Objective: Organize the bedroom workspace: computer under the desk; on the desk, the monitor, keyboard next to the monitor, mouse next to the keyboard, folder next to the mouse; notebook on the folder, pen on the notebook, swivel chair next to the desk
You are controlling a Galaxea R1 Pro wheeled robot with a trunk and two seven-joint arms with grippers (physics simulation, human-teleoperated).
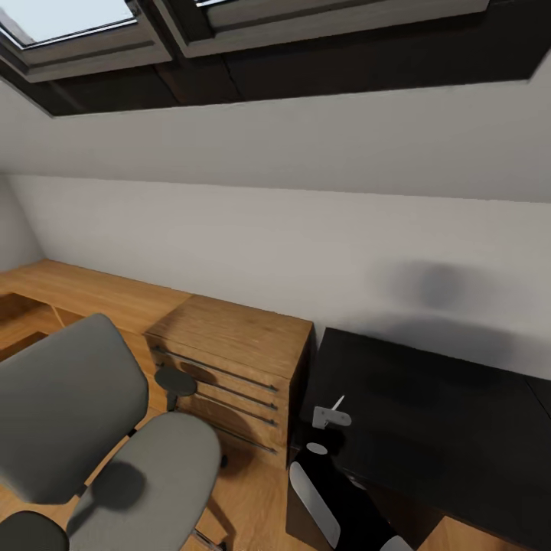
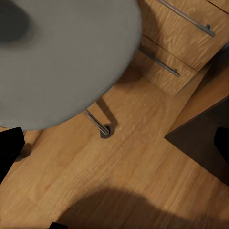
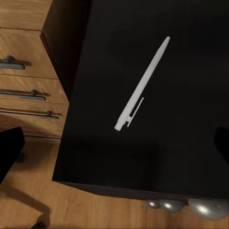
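Right fingers (image 3: 9,150) spread wide, released, above the pen (image 3: 142,85), which lies flat on the black tabletop (image 3: 181,143) near its corner. Left fingers (image 2: 10,149) also released, over wood floor (image 2: 124,171) beside swivel chair (image 2: 62,57). Light-wood cabinet (image 1: 229,360) adjoins the tabletop.

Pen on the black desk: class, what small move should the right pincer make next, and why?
Probably lower the right pincer straight onto the pen. It lies loose and alone on the desk, directly below the wrist camera, and no pincer holds it yet.
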